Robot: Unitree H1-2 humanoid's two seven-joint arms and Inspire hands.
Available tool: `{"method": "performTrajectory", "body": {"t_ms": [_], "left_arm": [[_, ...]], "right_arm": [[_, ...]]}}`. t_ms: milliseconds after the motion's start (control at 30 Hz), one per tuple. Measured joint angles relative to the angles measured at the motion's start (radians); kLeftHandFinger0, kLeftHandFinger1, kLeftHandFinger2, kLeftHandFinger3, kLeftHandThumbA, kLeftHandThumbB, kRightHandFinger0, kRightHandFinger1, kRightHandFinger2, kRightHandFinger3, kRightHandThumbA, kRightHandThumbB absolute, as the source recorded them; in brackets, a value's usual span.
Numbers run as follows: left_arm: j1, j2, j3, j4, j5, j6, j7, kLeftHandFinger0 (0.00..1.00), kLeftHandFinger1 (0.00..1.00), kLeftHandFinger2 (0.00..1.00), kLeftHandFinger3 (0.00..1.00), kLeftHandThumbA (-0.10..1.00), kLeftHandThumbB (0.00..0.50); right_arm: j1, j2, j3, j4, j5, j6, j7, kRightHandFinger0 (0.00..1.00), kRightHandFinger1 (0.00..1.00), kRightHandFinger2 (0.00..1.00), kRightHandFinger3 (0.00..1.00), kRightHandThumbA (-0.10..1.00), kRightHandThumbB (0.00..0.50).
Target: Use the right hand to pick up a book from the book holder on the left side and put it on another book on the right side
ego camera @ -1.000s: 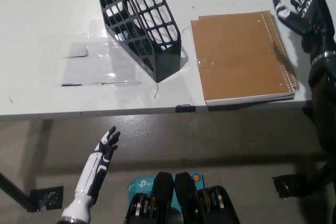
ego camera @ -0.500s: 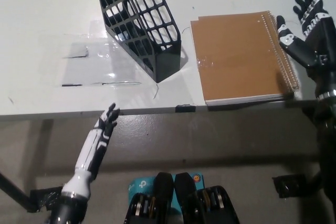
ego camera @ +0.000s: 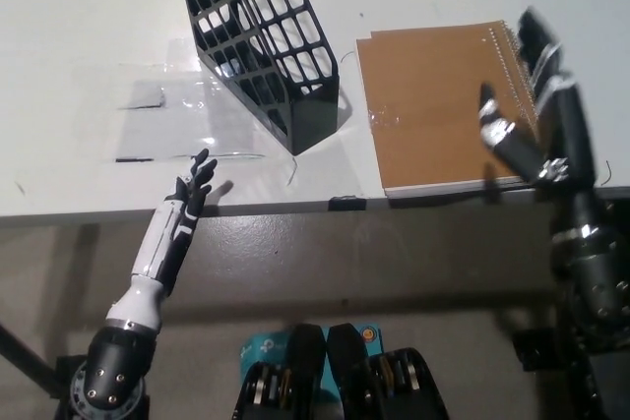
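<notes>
Our white left hand point(ego camera: 193, 187) hovered open and empty at the table point(ego camera: 79, 27) edge. The black book holder point(ego camera: 266, 36) looked empty. Our right hand point(ego camera: 532, 105), fingers spread, holding nothing, hung over the brown book point(ego camera: 443, 105); it was well above the spiral binding.

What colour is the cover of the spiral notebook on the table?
Plain brown, like kraft card; the notebook shows best in the head view.
</notes>
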Motion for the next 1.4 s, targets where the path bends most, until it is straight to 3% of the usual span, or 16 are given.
{"method": "performTrajectory", "body": {"t_ms": [167,333,500,600,933,1400], "left_arm": [[0.005,0.001,0.000,-0.006,0.001,0.001,0.000,1.00,1.00,1.00,1.00,1.00,0.116],[0.046,0.008,-0.005,-0.025,0.002,0.001,-0.001,1.00,1.00,1.00,1.00,1.00,0.129],[0.109,0.011,-0.016,-0.033,0.002,0.001,-0.001,1.00,1.00,1.00,1.00,1.00,0.140],[0.148,0.011,-0.024,-0.042,0.002,0.001,-0.007,1.00,1.00,1.00,1.00,1.00,0.130],[0.241,0.010,-0.052,-0.060,0.006,0.002,-0.025,1.00,1.00,1.00,1.00,0.99,0.171],[0.250,0.011,-0.063,-0.069,0.012,0.007,-0.032,1.00,1.00,1.00,1.00,0.96,0.161]], "right_arm": [[0.034,0.001,0.020,0.092,-0.057,-0.069,-0.016,0.86,0.91,1.00,1.00,0.33,0.077],[0.094,0.006,0.035,0.145,-0.098,-0.135,-0.026,0.81,0.87,1.00,1.00,0.35,0.086],[0.165,0.012,0.040,0.156,-0.121,-0.178,-0.028,0.73,0.81,0.97,0.96,0.30,0.099],[0.214,0.017,0.042,0.153,-0.138,-0.195,-0.033,0.74,0.81,0.96,0.94,0.28,0.108],[0.337,0.029,0.043,0.130,-0.158,-0.213,-0.035,0.65,0.74,0.89,0.88,0.27,0.133],[0.343,0.026,0.049,0.129,-0.182,-0.214,-0.034,0.61,0.69,0.86,0.87,0.25,0.141]]}}
